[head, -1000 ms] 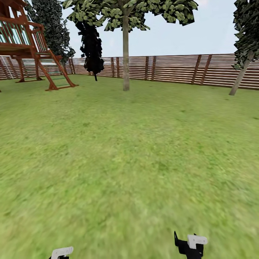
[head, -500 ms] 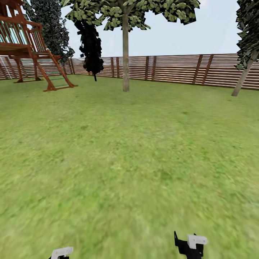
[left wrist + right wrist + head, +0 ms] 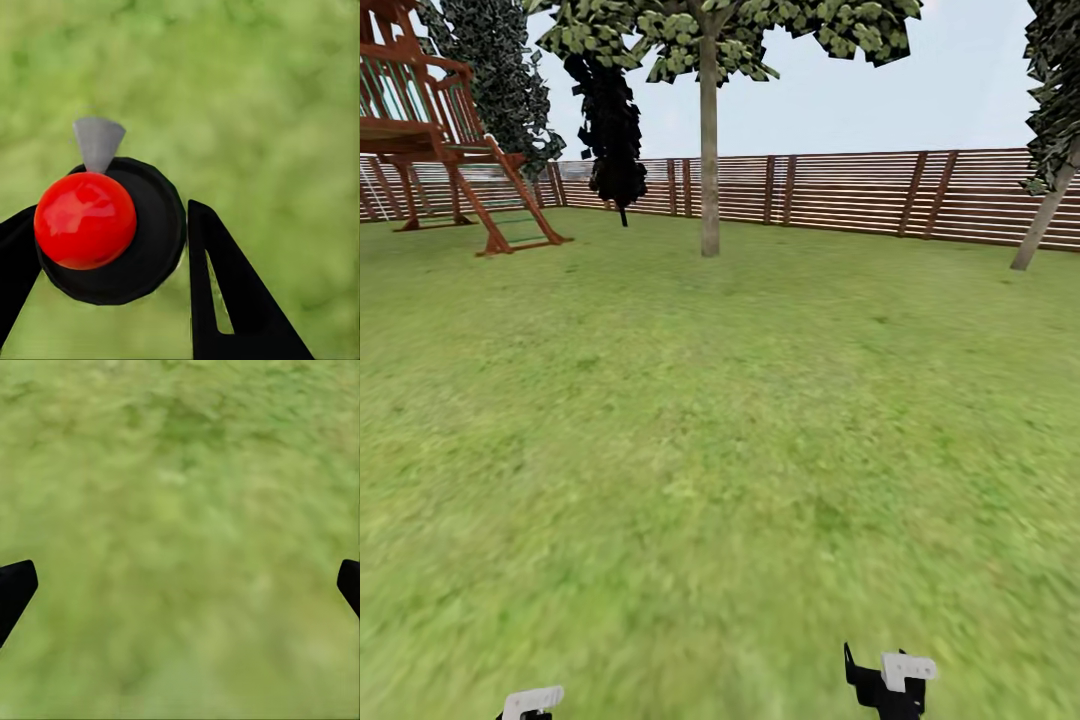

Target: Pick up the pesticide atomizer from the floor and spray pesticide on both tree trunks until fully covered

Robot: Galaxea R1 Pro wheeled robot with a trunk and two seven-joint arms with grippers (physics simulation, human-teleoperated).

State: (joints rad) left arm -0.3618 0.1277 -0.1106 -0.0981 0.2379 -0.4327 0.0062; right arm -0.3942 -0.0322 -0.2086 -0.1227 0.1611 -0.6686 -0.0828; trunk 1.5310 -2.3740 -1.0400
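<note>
The left gripper (image 3: 112, 247) is closed around the atomizer (image 3: 112, 229), a black round body with a red ball top and a grey cone nozzle, seen in the left wrist view with one black finger (image 3: 225, 292) pressed against its side and the other at its opposite edge; blurred green grass (image 3: 262, 97) lies below it. The right gripper (image 3: 180, 585) is spread wide and holds nothing, its two black fingertips (image 3: 13, 585) at the far edges of the right wrist view over the lawn. In the head view both grippers sit low at the bottom edge, the left gripper (image 3: 532, 702) and the right gripper (image 3: 890, 680), above the lawn (image 3: 720, 450). Ahead, a tree with a pale straight trunk (image 3: 709, 160) stands in front of the brown slatted fence (image 3: 840, 190). A second leaning trunk (image 3: 1045, 215) shows at the right edge. A wooden play frame (image 3: 450, 140) stands at the left, with dark trees (image 3: 610, 130) beside it.
</note>
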